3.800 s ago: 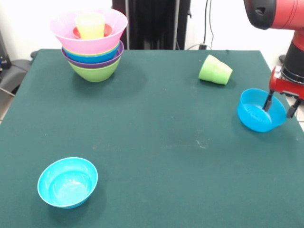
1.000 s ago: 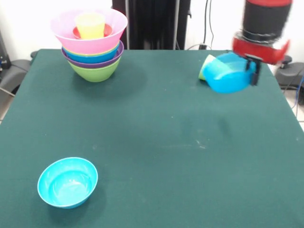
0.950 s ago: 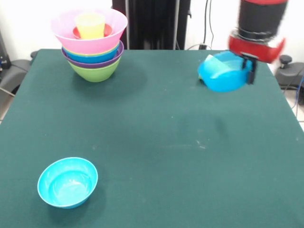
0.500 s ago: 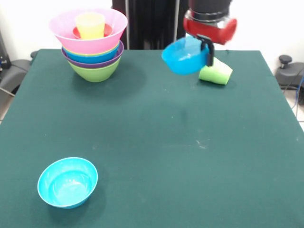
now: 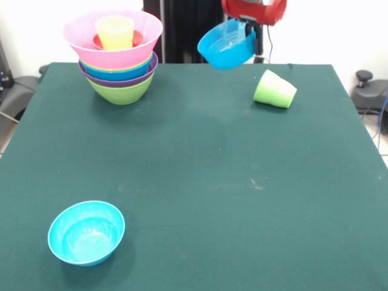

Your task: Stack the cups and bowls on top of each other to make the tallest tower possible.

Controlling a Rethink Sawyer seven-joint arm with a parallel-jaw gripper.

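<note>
End effector [image 5: 251, 33]: visible at the top edge of the front view, red housing above, dark fingers below; it is clamped on the rim of a blue bowl [image 5: 225, 46], one finger showing on the outside of the bowl's right wall; the bowl hangs clear of the bench [image 5: 200, 182], tilted, its opening turned up and toward the left; it sits above the bench's far edge, between the tower and the green cup.

Tower [image 5: 117, 57]: stands at the far left corner of the bench; lime green bowl [image 5: 121, 91] at the base, then a purple rim [image 5: 119, 80], a blue bowl [image 5: 118, 72], a thin green rim and a large pink bowl [image 5: 114, 42] on top, all nested and upright; inside the pink bowl lies a small red bowl [image 5: 137, 38], and in it stands a yellow-orange cup [image 5: 115, 32], upright, its mouth rising above the pink rim.

Light green cup [image 5: 274, 90]: lies on its side on the bench at the far right, mouth toward the left, narrow base toward the right; below and to the right of the held bowl, apart from it; well apart from the tower.

Cyan bowl [image 5: 86, 233]: rests upright on the bench at the near left, alone, well apart from all other items; interior shows glossy reflections.

Bench surface: dark green cloth; a few pale specks right of centre.
</note>
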